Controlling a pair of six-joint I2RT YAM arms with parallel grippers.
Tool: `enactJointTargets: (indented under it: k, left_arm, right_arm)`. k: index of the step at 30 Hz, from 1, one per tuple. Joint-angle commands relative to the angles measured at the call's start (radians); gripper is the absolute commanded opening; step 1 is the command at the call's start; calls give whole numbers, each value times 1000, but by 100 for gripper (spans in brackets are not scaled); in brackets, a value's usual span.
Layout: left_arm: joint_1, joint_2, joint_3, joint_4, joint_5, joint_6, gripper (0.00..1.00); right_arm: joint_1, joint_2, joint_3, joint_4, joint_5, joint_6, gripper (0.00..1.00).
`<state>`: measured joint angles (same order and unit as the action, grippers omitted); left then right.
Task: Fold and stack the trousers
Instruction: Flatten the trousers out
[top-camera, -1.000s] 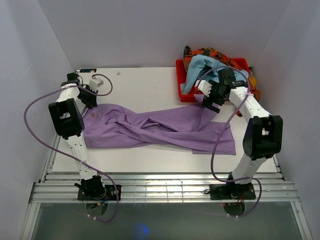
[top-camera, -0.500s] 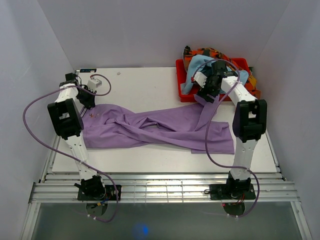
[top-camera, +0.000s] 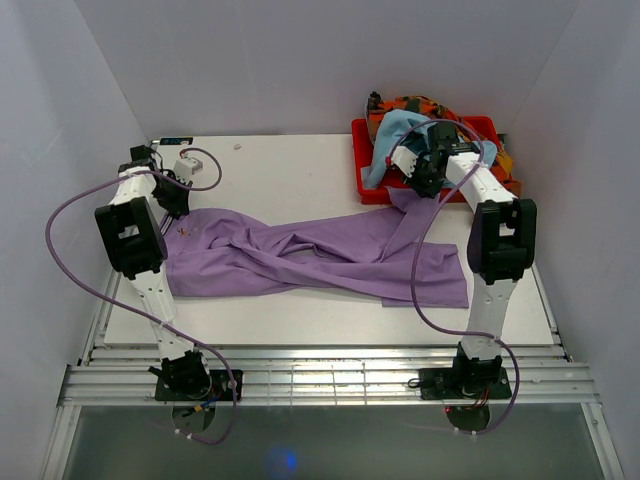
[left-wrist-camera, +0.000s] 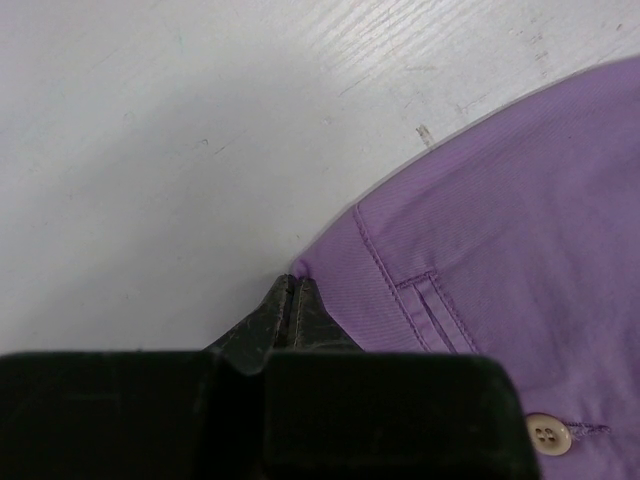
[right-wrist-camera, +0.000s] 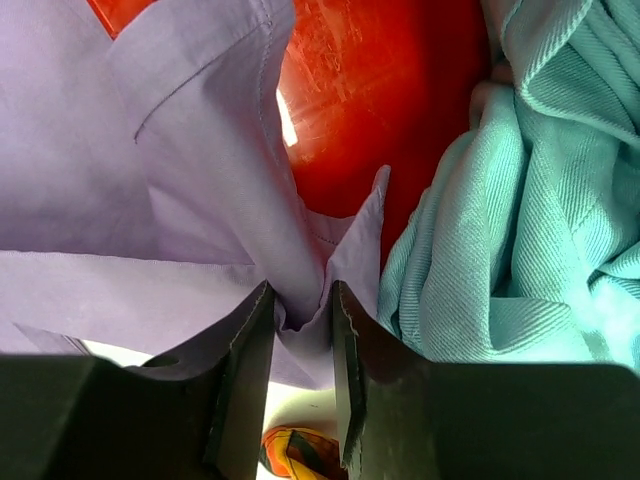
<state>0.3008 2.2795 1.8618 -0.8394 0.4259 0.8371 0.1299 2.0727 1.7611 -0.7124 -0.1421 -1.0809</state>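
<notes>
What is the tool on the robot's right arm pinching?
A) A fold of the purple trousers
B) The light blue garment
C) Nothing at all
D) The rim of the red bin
A: the right wrist view shows the right tool with a bunched fold of the purple trousers squeezed between its fingers, while the light blue garment only lies beside it in the red bin.

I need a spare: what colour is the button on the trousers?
The button is off-white against the lilac trousers; the left wrist view shows it best.
</notes>
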Motion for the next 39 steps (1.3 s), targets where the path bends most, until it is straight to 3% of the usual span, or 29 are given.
enactJointTargets:
  k: [1, 10, 19, 23, 26, 30, 32, 34, 35, 39]
  left_arm:
    - [9, -35, 34, -9, -13, -7, 0]
    - [11, -127, 42, 69, 13, -78, 0]
    - [23, -273, 92, 276, 94, -320, 0]
    - [90, -400, 111, 319, 183, -438, 0]
    - [232, -567, 28, 356, 390, -526, 0]
    - [427, -825, -291, 324, 644, -410, 0]
    - [506, -934, -378, 133, 671, -149, 0]
    - [529, -978, -514, -90, 621, 74, 0]
    - [547, -1000, -573, -122, 588, 220, 0]
    - [569, -1026, -857, -121, 362, 358, 0]
  right_arm:
    - [-16, -86, 1, -55, -22, 24, 8]
    - [-72, -246, 6, -73, -94, 53, 8]
    - [-151, -350, 55, -108, -174, 73, 8]
    - [-220, -416, 123, -258, -255, 40, 8]
    - [-283, -538, 43, -354, -306, -54, 8]
    - [-334, -713, -156, -510, -353, -210, 8]
    - [-334, -819, -335, -594, -346, -311, 8]
    - [-334, -890, -543, -598, -309, -344, 8]
    - [-334, -951, -611, -596, -292, -397, 8]
    - [-332, -1027, -883, -549, -209, -461, 8]
